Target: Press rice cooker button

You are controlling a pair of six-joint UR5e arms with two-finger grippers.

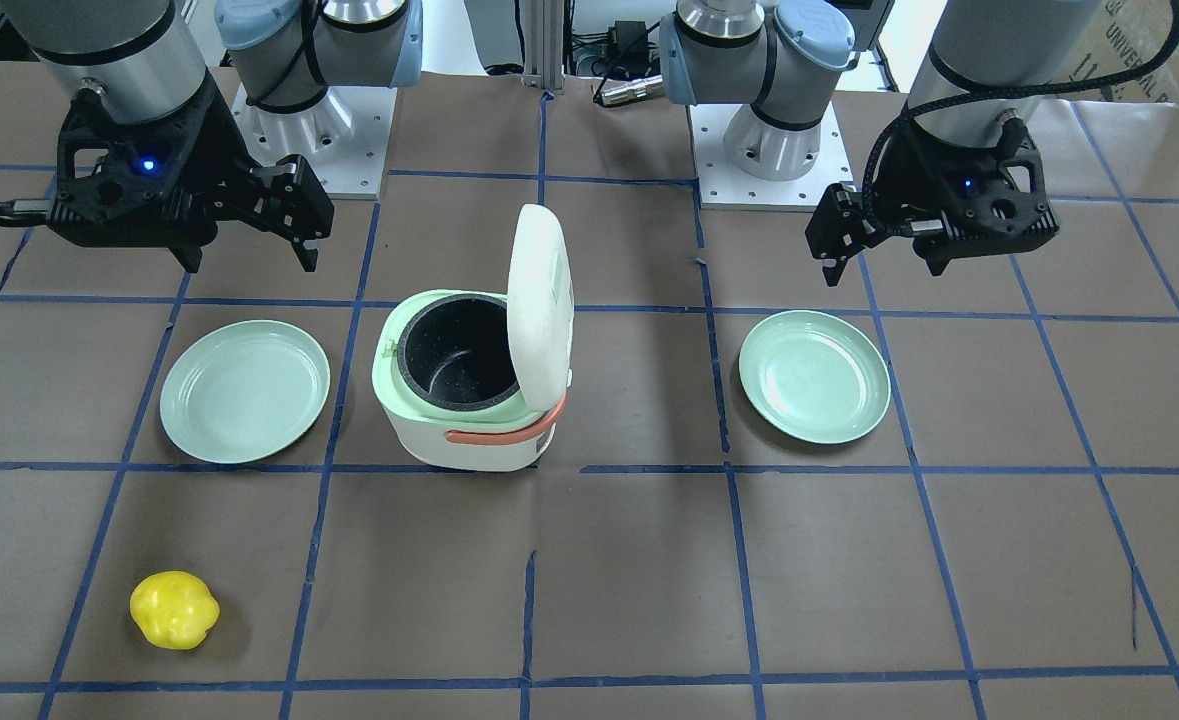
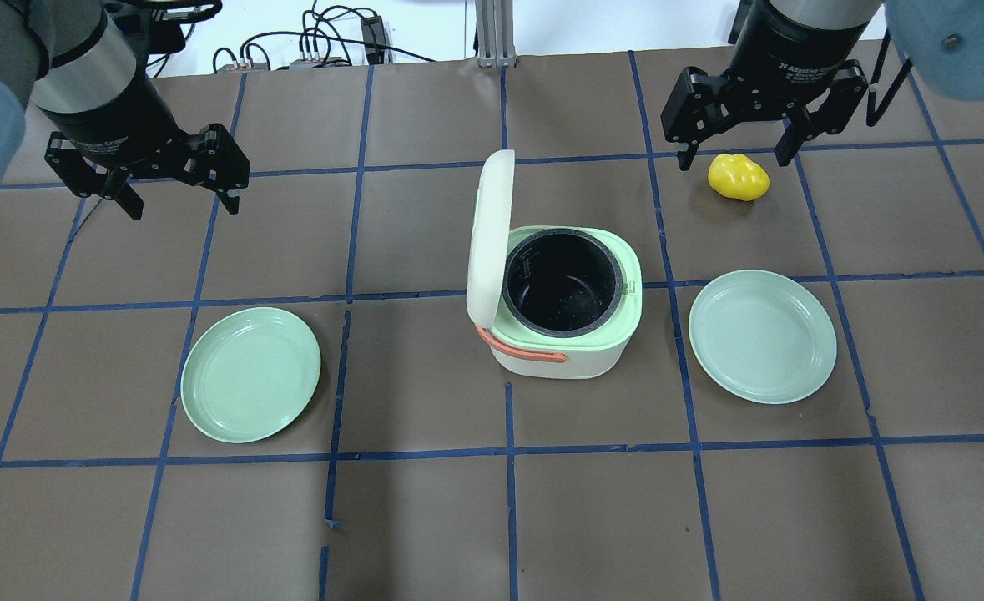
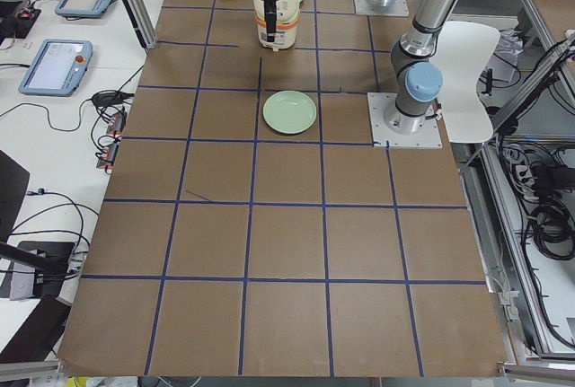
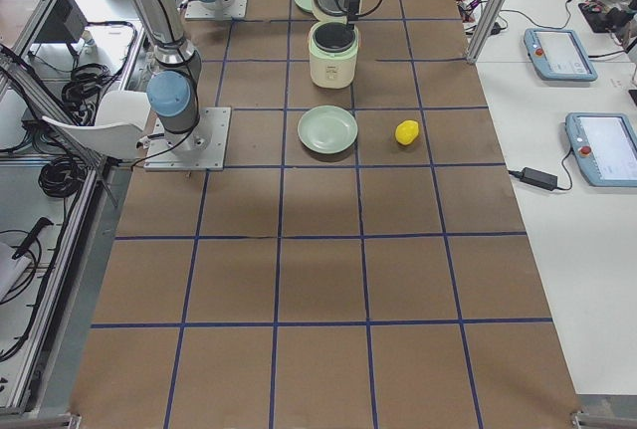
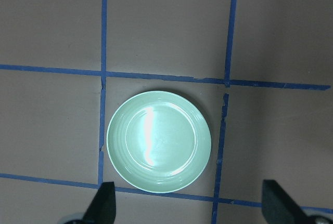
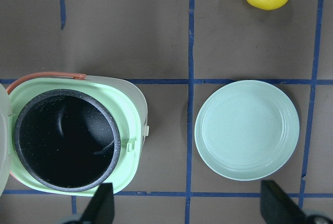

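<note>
The rice cooker (image 2: 558, 351) stands mid-table, white with a green rim, an orange handle and a black inner pot. Its lid (image 2: 490, 234) stands open and upright. It also shows in the front view (image 1: 469, 440) and the right wrist view (image 6: 130, 109). No button shows clearly in any view. My left gripper (image 2: 183, 204) is open and empty, raised well to the cooker's left, above a green plate (image 5: 158, 141). My right gripper (image 2: 734, 157) is open and empty, raised to the cooker's far right.
One green plate (image 2: 249, 374) lies left of the cooker and another (image 2: 763, 335) right of it. A yellow pepper-like object (image 2: 738, 177) lies on the far side beyond the right plate. Brown table cover with blue tape grid.
</note>
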